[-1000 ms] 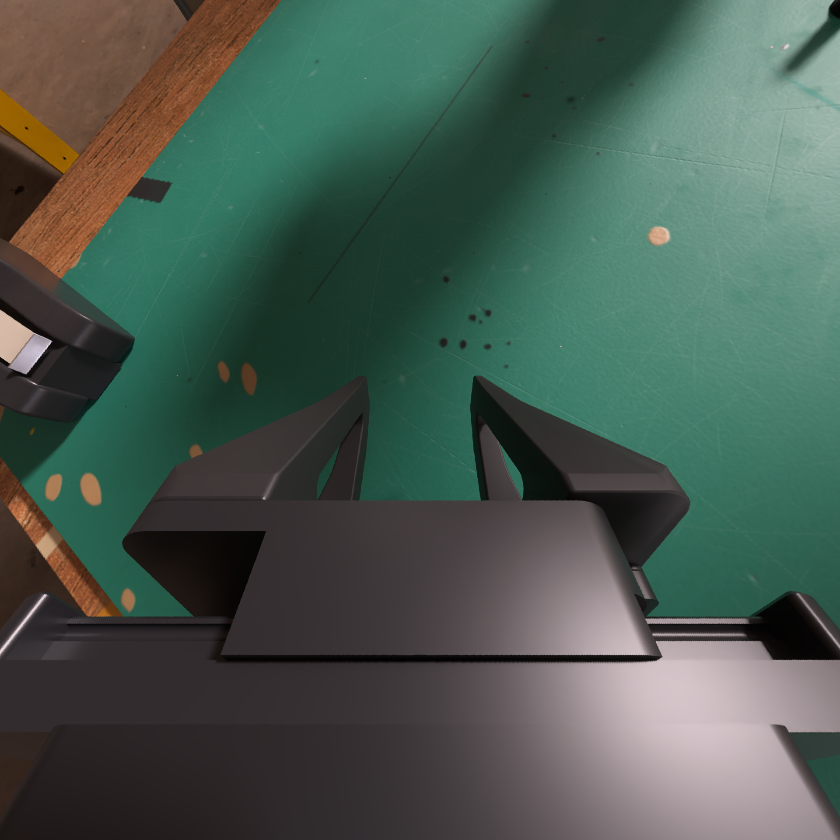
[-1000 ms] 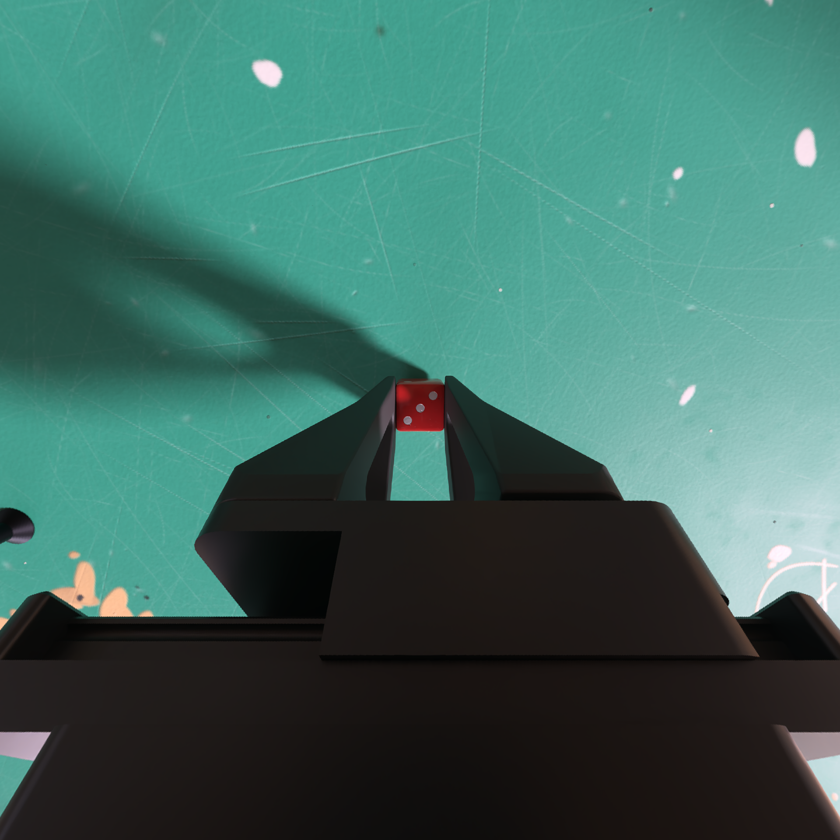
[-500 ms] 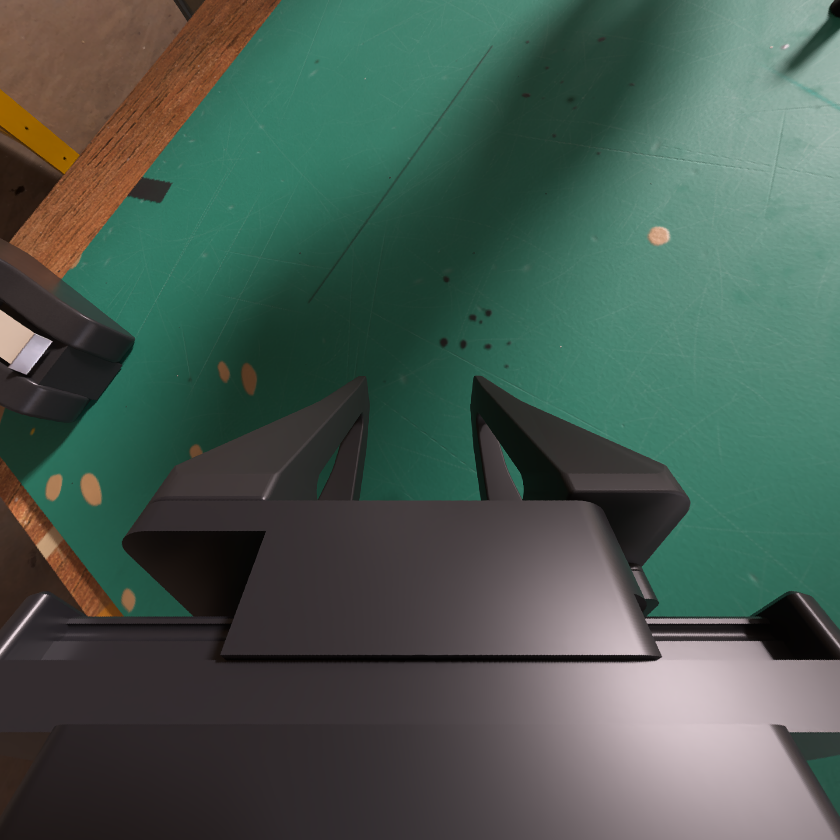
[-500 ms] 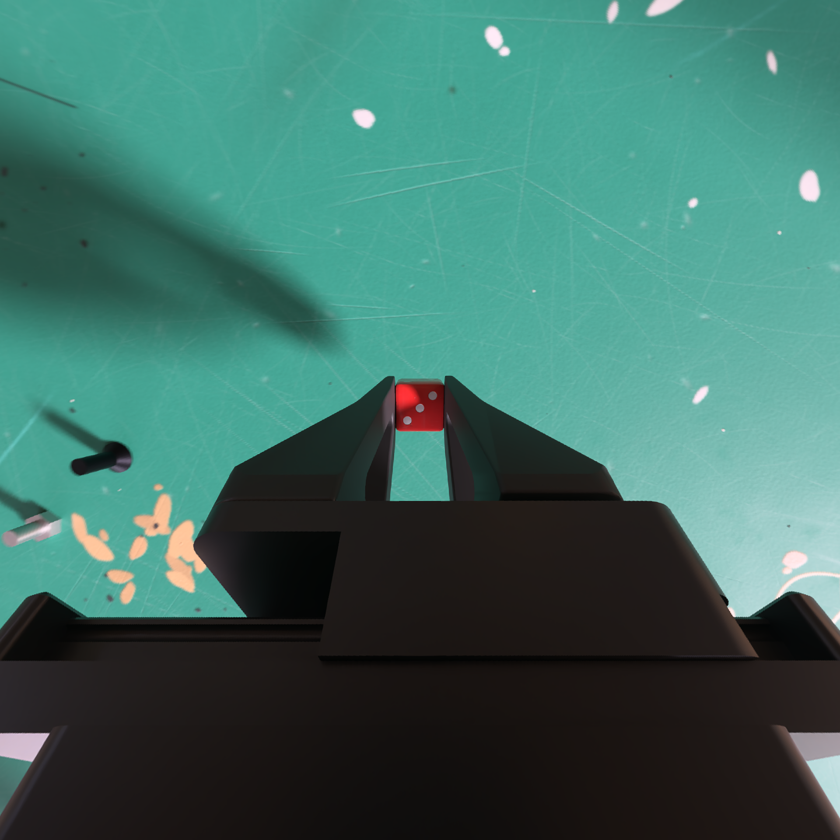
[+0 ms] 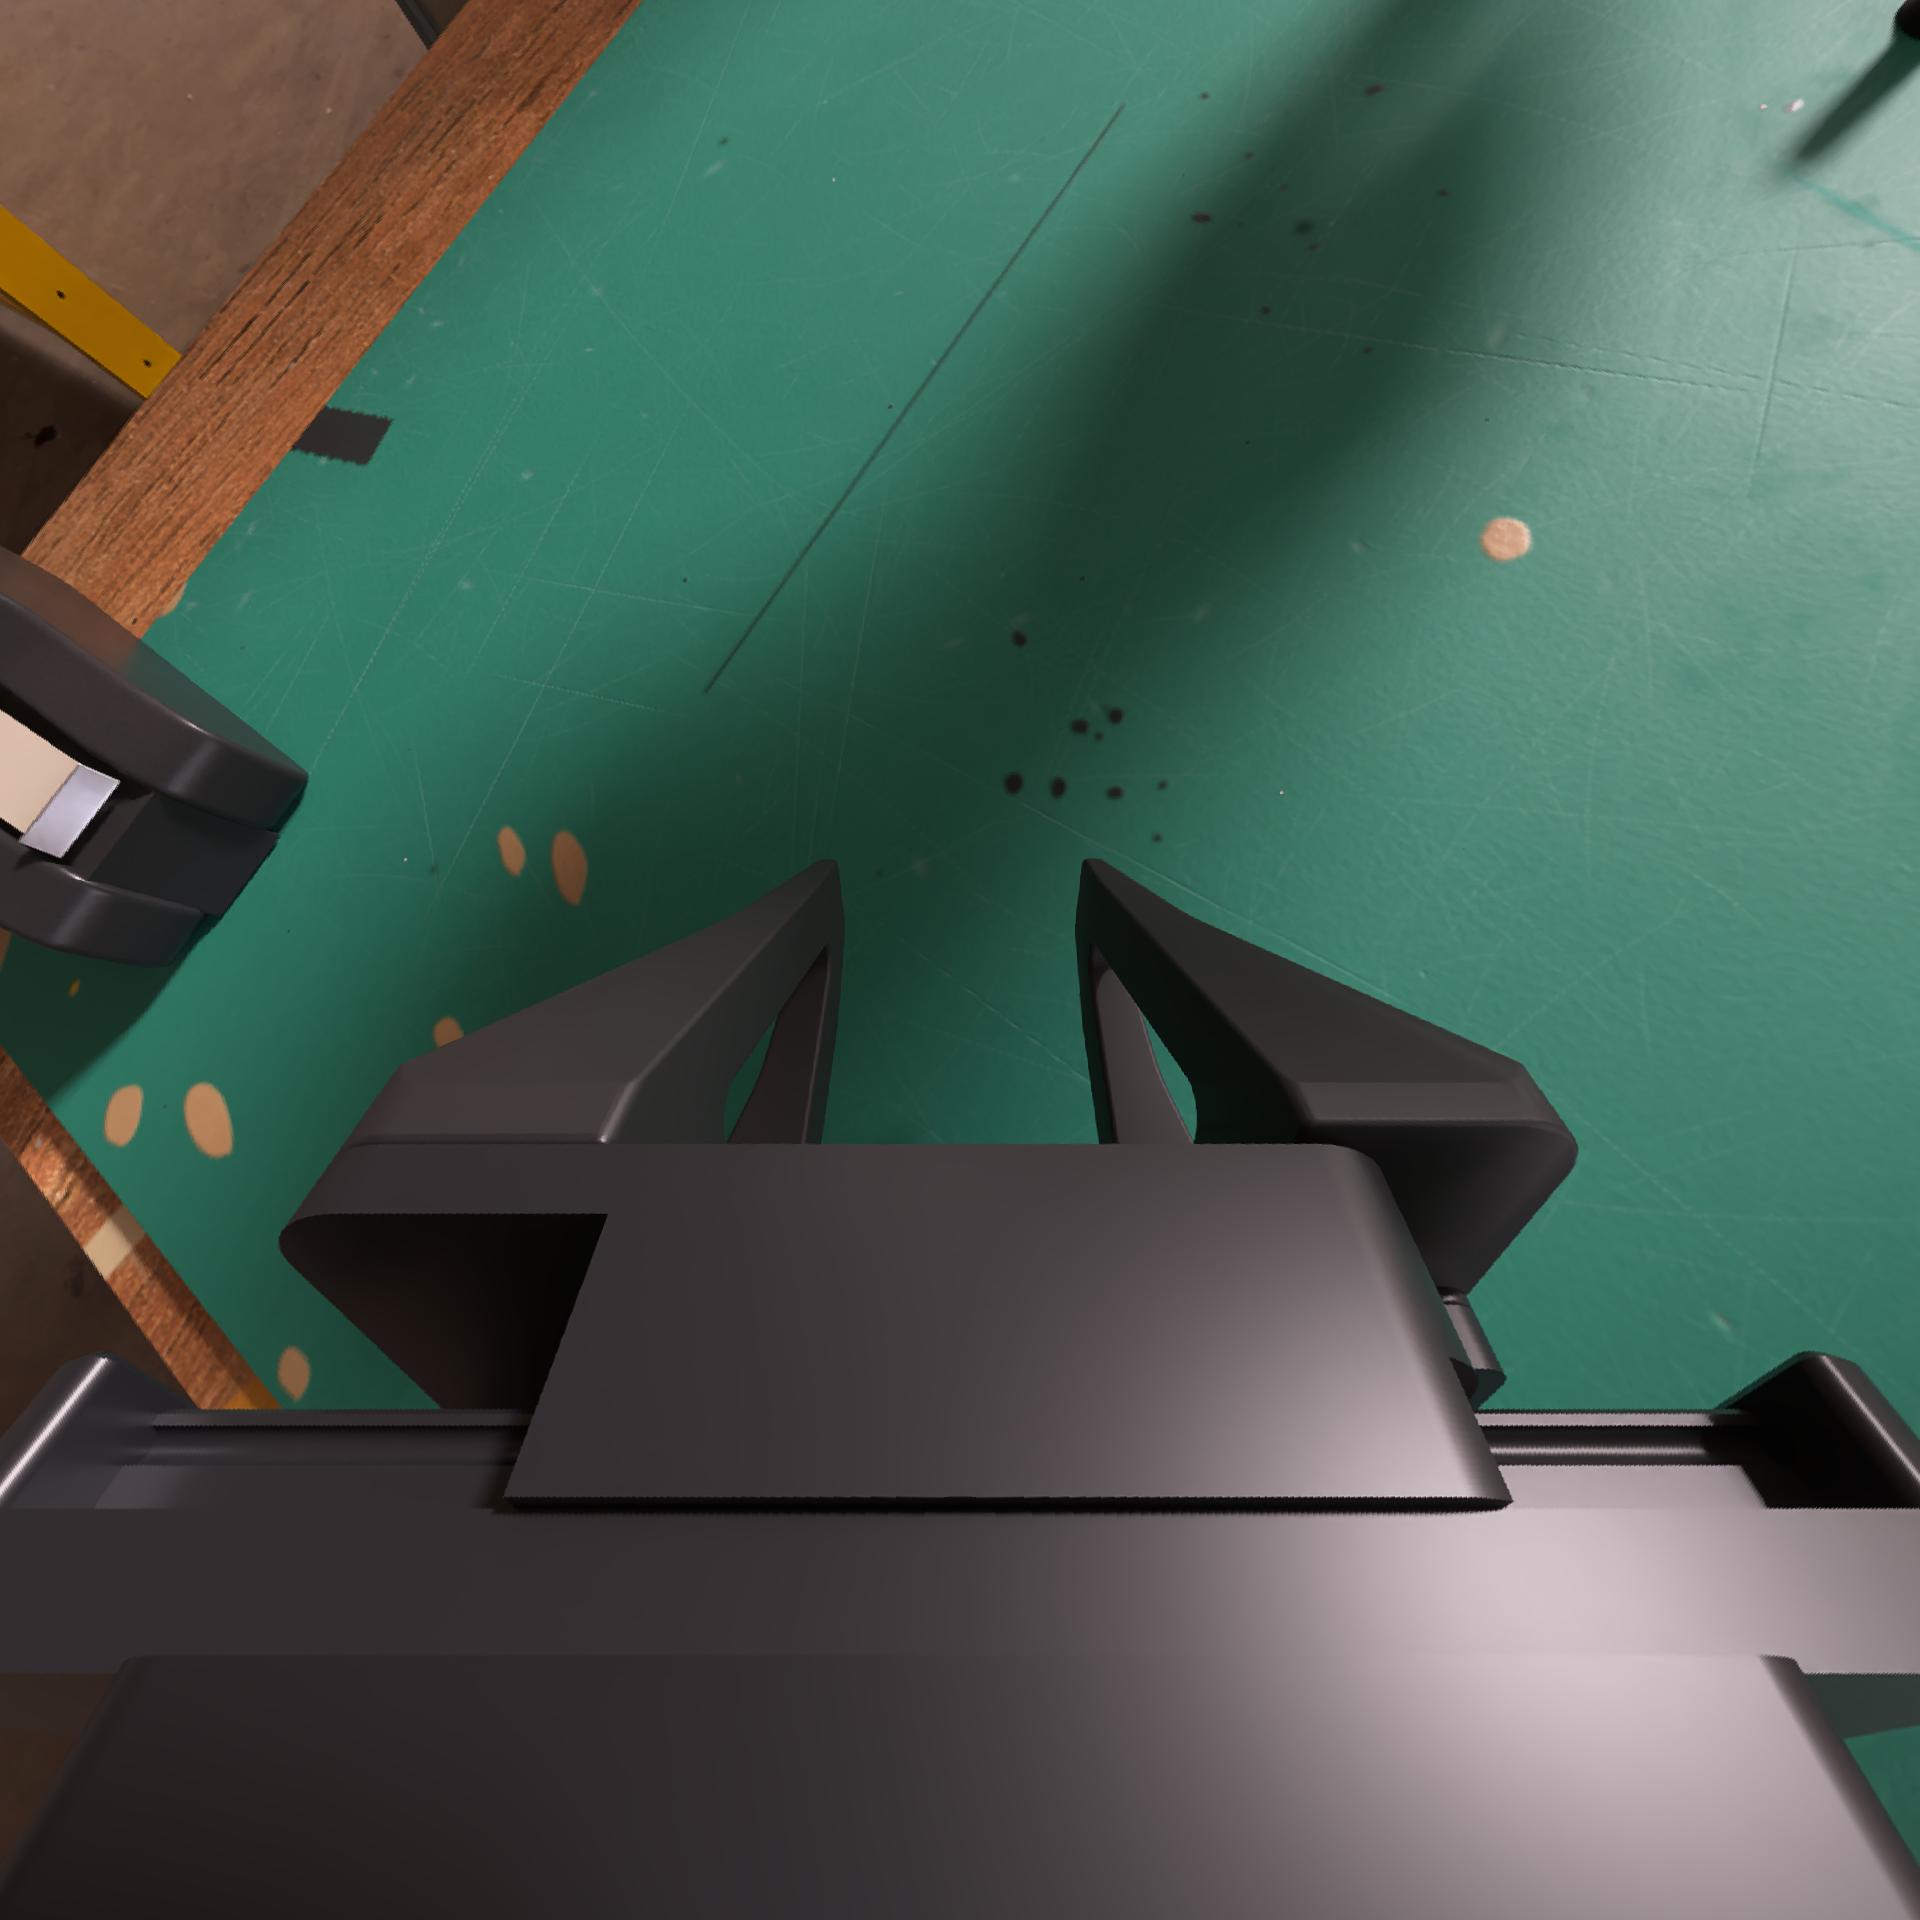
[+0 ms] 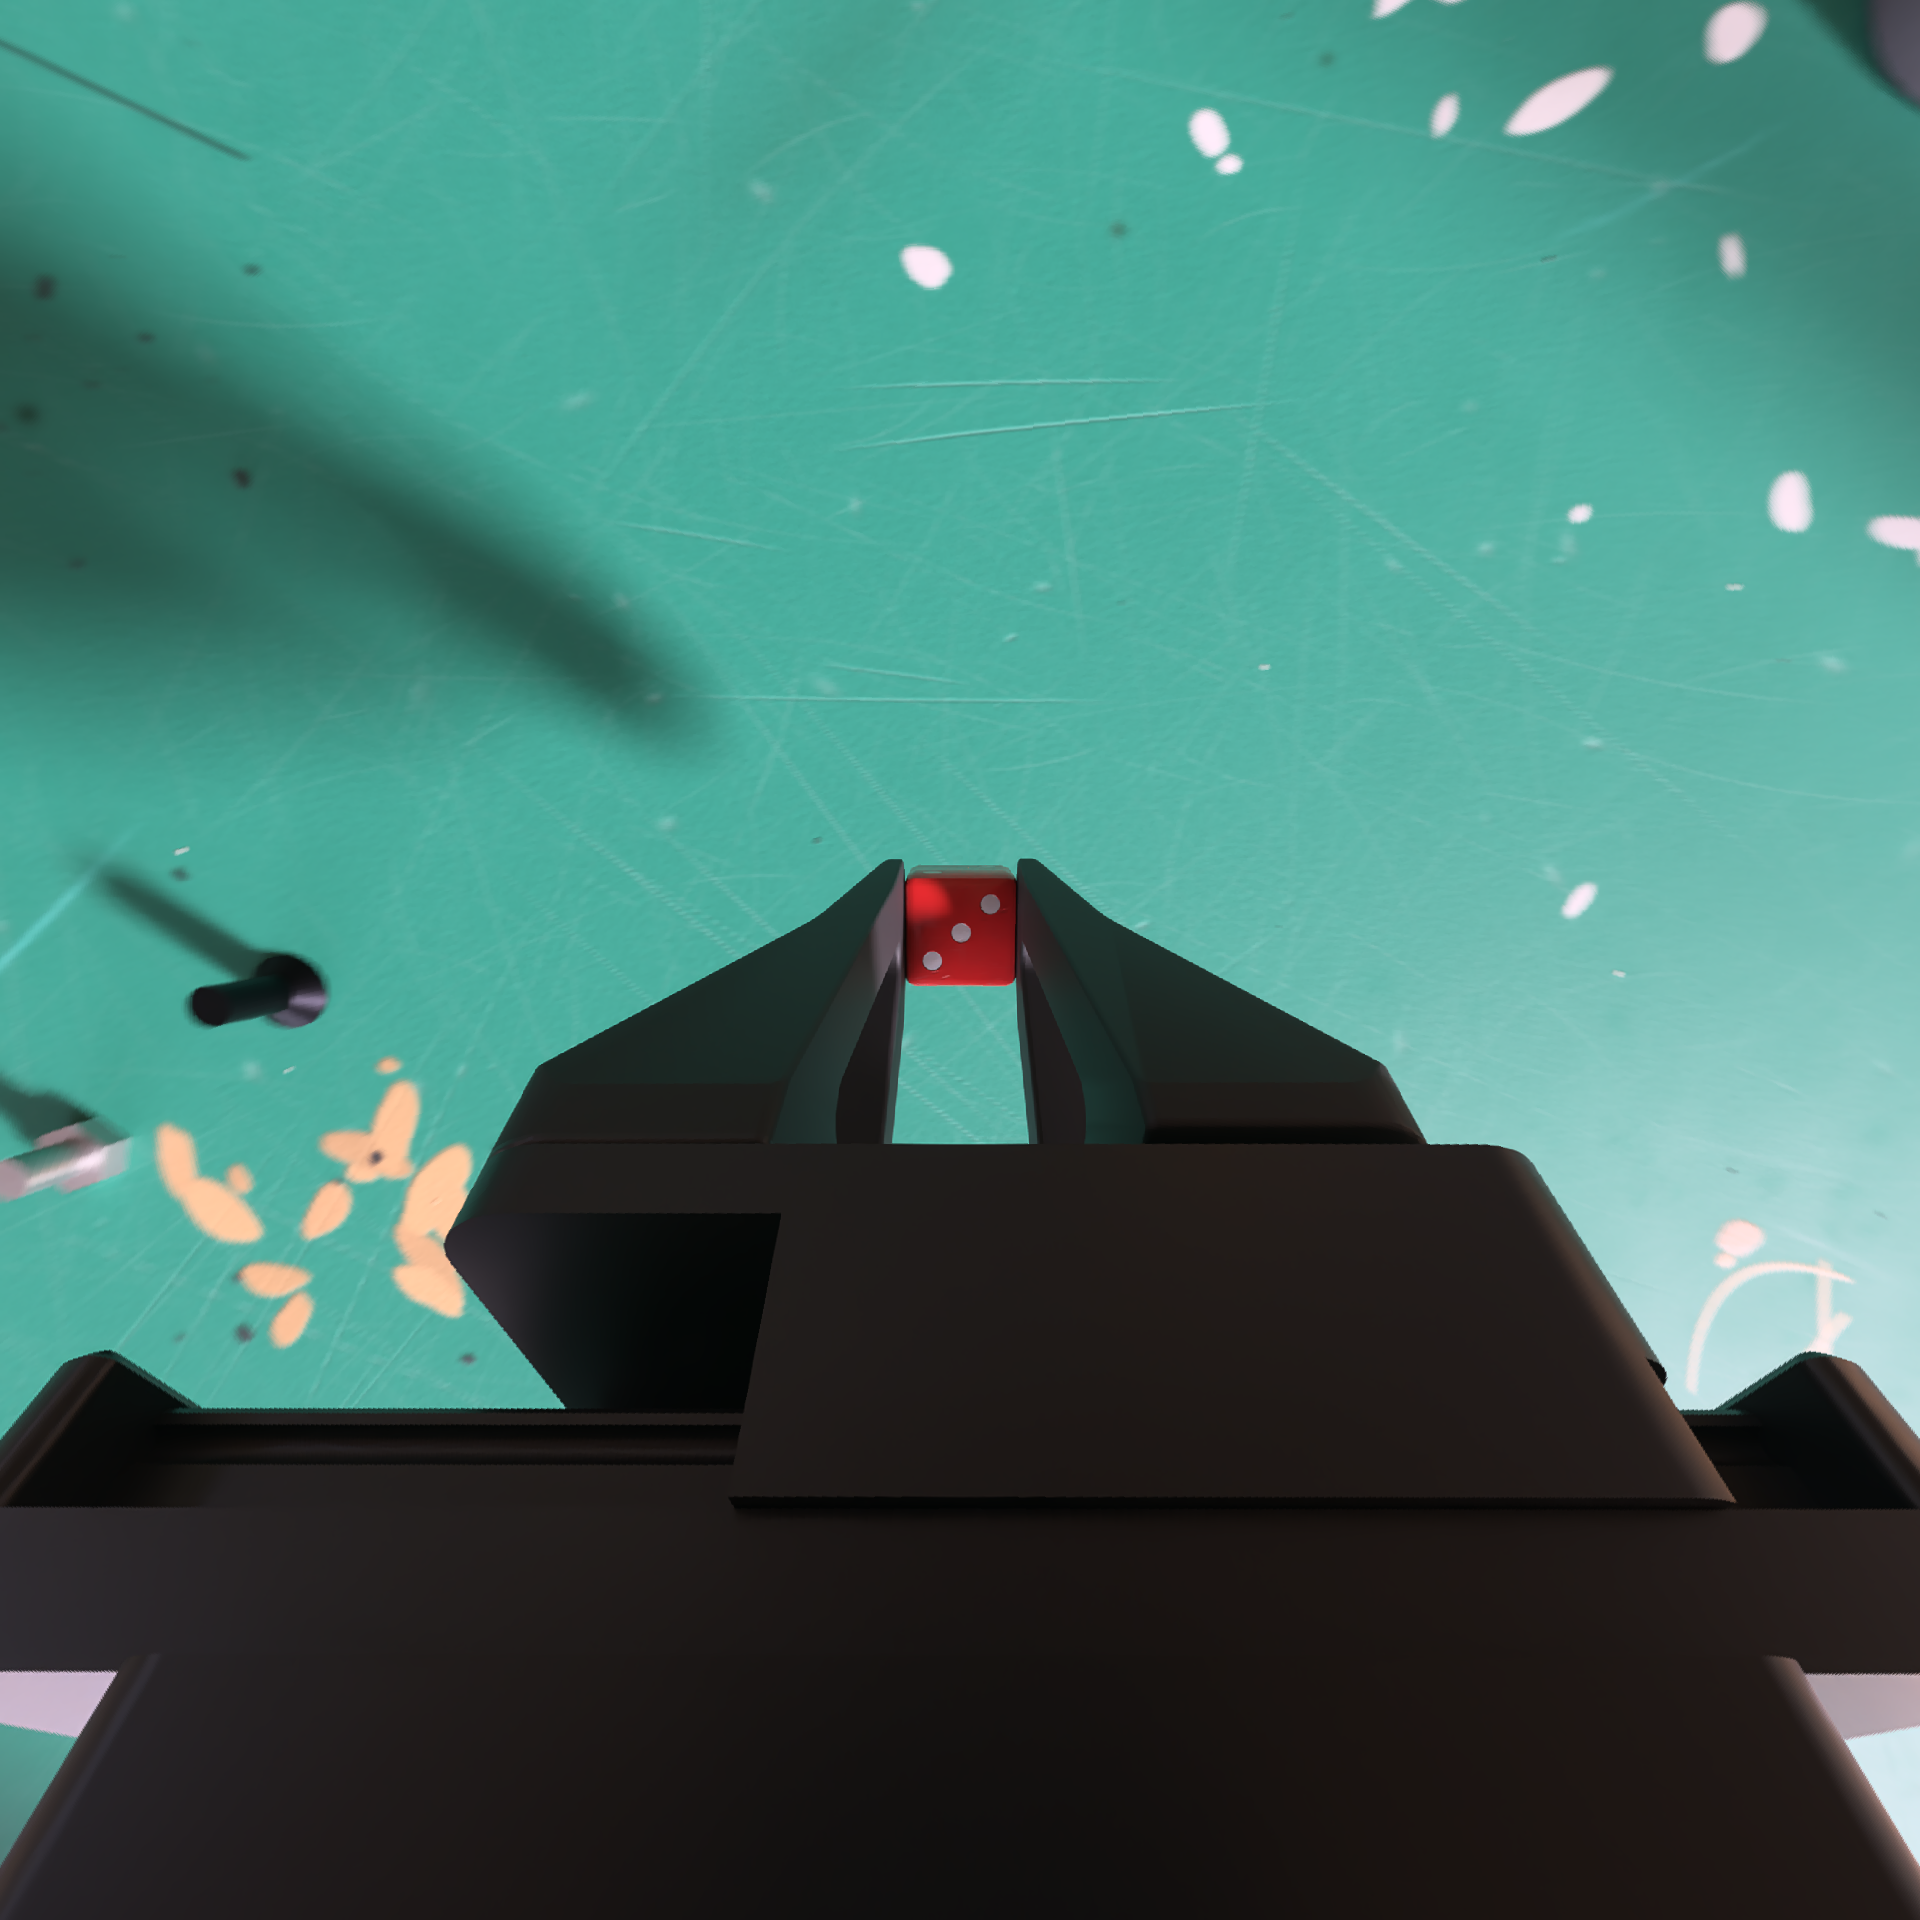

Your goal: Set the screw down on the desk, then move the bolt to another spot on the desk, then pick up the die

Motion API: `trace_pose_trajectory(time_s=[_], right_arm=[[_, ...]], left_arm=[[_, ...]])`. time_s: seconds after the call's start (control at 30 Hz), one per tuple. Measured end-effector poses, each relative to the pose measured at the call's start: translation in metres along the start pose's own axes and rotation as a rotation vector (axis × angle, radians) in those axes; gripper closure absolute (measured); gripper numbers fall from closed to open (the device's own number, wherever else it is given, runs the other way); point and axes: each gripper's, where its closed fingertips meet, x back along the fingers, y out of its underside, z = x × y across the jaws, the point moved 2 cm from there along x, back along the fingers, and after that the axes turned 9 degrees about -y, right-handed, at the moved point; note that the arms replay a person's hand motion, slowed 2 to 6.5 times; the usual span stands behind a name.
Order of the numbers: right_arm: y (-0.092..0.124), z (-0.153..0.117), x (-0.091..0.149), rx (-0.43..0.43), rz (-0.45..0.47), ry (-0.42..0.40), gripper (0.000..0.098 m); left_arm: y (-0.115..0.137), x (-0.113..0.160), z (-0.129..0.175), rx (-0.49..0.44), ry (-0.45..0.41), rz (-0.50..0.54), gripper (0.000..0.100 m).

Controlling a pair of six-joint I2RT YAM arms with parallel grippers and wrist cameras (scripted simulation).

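In the right wrist view my right gripper (image 6: 960, 914) is shut on a small red die (image 6: 958, 927) with white pips, held between the fingertips well above the green mat (image 6: 1247, 623). A black screw (image 6: 260, 995) lies on the mat at the left. A silver bolt (image 6: 62, 1164) lies lower left at the frame edge. In the left wrist view my left gripper (image 5: 958, 894) is open and empty over the green mat (image 5: 1351, 935). A dark tip of an object (image 5: 1907, 21) shows at the top right corner.
The mat's wooden desk edge (image 5: 270, 312) runs along the left of the left wrist view. A dark grey arm base (image 5: 125, 790) stands at that edge. Paint flecks and scratches mark the mat. A grey object (image 6: 1896, 42) shows at the top right corner.
My right gripper has risen with the die; the mat looks farther away and the screw and bolt have come into view at the left. The left gripper has not moved.
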Motion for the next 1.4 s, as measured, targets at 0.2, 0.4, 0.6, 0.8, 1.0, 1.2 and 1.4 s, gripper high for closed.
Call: trace_pose_trajectory(time_s=[0.2, 0.4, 0.6, 0.8, 1.0, 1.2, 1.4], right_arm=[[-0.001, 0.013, -0.003, -0.019, -0.001, 0.089, 0.0802], [0.003, 0.016, -0.012, -0.108, -0.014, -0.017, 0.0802], [0.004, 0.007, -0.016, -0.222, 0.017, -0.224, 0.0802], [-0.011, -0.039, 0.004, -0.299, 0.113, -0.706, 0.0802], [-0.020, -0.078, 0.040, -0.257, 0.177, -1.110, 0.0801], [-0.016, -0.106, 0.051, -0.152, 0.143, -1.243, 0.0801], [-0.013, -0.137, 0.063, -0.035, 0.096, -1.370, 0.0801]], left_arm=[[0.000, 0.000, 0.000, 0.000, 0.000, 0.000, 0.062], [0.000, 0.000, 0.000, -0.002, 0.000, 0.000, 0.062], [0.000, 0.000, 0.000, -0.004, 0.000, 0.001, 0.062], [0.000, 0.000, 0.000, -0.005, 0.000, 0.001, 0.062], [0.000, 0.000, 0.001, -0.006, 0.000, 0.000, 0.062], [0.000, 0.000, 0.001, -0.007, 0.000, 0.000, 0.062], [0.000, 0.000, 0.001, -0.007, 0.000, 0.000, 0.062]])
